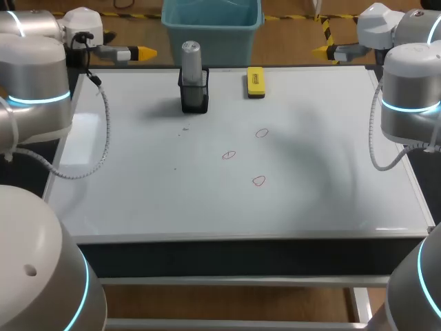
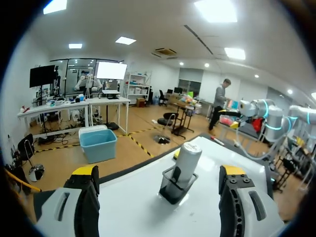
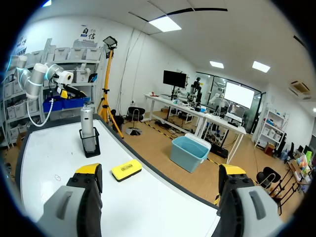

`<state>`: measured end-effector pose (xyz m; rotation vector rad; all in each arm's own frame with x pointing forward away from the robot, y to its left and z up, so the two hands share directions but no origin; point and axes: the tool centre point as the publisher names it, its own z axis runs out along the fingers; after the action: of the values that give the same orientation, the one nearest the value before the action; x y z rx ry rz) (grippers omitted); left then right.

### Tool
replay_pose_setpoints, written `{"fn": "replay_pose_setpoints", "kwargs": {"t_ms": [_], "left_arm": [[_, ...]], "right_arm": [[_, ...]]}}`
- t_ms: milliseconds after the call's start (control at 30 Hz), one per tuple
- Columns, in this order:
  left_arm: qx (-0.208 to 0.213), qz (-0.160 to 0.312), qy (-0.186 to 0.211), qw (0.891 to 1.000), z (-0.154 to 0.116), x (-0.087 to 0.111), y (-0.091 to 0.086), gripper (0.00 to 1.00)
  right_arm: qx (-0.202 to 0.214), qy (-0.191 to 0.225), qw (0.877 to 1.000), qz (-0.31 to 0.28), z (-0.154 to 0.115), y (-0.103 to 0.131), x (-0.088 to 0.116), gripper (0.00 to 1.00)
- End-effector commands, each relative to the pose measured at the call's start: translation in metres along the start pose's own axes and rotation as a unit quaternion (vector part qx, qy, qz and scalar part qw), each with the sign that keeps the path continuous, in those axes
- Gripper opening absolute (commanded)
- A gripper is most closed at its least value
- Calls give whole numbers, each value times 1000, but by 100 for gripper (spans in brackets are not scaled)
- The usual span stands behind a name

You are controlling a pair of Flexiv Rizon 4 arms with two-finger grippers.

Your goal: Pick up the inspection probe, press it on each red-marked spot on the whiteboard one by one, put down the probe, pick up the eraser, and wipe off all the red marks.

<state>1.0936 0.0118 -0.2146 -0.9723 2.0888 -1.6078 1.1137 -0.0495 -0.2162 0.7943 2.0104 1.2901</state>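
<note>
Arm choice is the main thing for the coming pickup, I reckon. Left gripper [image 1: 143, 52] sits at the whiteboard's [image 1: 138, 179] far left corner, fingers spread wide with nothing in them, pointing along the far edge. The probe [image 1: 191, 58] is right down that line. In the left wrist view it's straight ahead of the gripper, lined up with the gap between the fingers but well short of them.

The probe stands upright in a black holder [image 1: 194, 96] by the far edge, a bit left of middle. Its long axis is vertical, and the grey top half pokes out above the holder. So the grab probably has to be on that exposed upper part, with a lift straight up to clear the holder.

The three red marks [image 1: 229, 155] are out in the middle of the whiteboard, right of the probe and toward the near edge. The eraser [image 1: 255, 81] lies flat by the far edge, just right of the holder and not touching it.

Right gripper [image 1: 324, 50] is at the far right corner, also wide open and empty. It's farther from the probe, and the eraser lies between them, so my guess is the left arm is the one for it.
</note>
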Motion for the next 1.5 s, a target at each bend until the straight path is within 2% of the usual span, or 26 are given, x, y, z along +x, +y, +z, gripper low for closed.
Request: {"fn": "replay_pose_setpoints", "kwargs": {"t_ms": [33,100,167,200,267,300,333,400,433,667,933,1200,1367,1500], "left_arm": [[13,37,87,995,8,-19,0,100],[23,62,125,990,10,-19,-4,100],[28,74,139,987,11,-19,-6,100],[42,89,175,980,12,-21,-7,100],[46,104,201,973,15,-21,-9,100],[63,112,229,965,17,-21,-10,100],[66,114,233,964,17,-21,-10,100],[82,125,268,952,20,-22,-11,100],[83,127,272,950,21,-22,-12,100],[124,161,354,913,39,-13,-16,100],[129,169,407,888,66,4,-22,100],[132,149,440,876,84,33,-18,100],[131,138,440,878,92,58,-12,100],[130,135,427,884,95,69,-8,100]], "right_arm": [[1,1,1000,0,0,0,0,100],[1,1,1000,0,0,0,0,100],[1,1,1000,0,0,0,0,100],[1,1,1000,0,0,0,0,100],[1,1,1000,0,0,0,0,100],[1,1,1000,0,0,0,0,100],[1,1,1000,0,0,0,0,100],[1,1,1000,0,0,0,0,100],[1,1,1000,0,0,0,0,100],[1,1,1000,0,0,0,0,100],[1,1,1000,0,0,0,0,100],[1,1,1000,0,0,0,0,100],[1,1,1000,0,0,0,0,100],[1,1,1000,0,0,0,0,100]]}}
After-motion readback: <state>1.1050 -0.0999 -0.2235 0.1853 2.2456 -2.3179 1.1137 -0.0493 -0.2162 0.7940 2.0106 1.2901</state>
